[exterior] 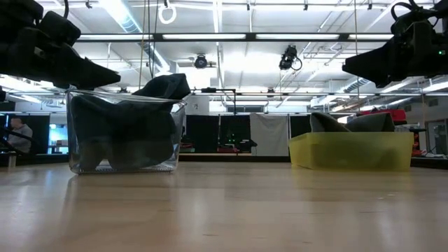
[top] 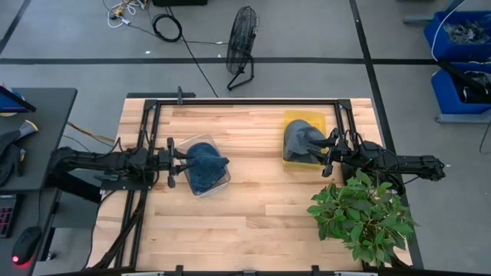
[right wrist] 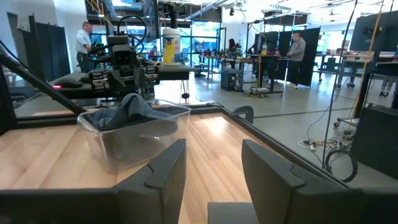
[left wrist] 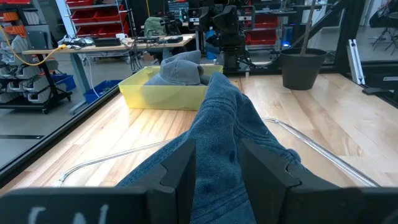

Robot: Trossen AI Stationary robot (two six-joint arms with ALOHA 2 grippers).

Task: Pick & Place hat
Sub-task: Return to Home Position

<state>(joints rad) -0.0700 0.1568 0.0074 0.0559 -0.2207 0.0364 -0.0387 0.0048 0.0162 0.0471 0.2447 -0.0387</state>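
A blue hat (top: 205,167) lies crumpled in a clear bin (top: 223,182) at the table's left middle, with one fold rising above the rim (exterior: 164,85). My left gripper (top: 175,162) hovers open just above the bin's left wall (exterior: 105,73). In the left wrist view the blue hat (left wrist: 221,118) shows in the gap between the fingers. A grey hat (top: 301,140) sits in a yellow bin (top: 305,119) at the right. My right gripper (top: 328,156) hangs open above that bin's right side (exterior: 353,66), pointing at the clear bin (right wrist: 168,134).
A leafy potted plant (top: 364,215) stands at the table's near right corner, close under the right arm. Its dark pot (left wrist: 303,67) shows in the left wrist view. A black frame (top: 245,100) runs along the far edge. Bare wood (top: 253,222) lies along the near middle.
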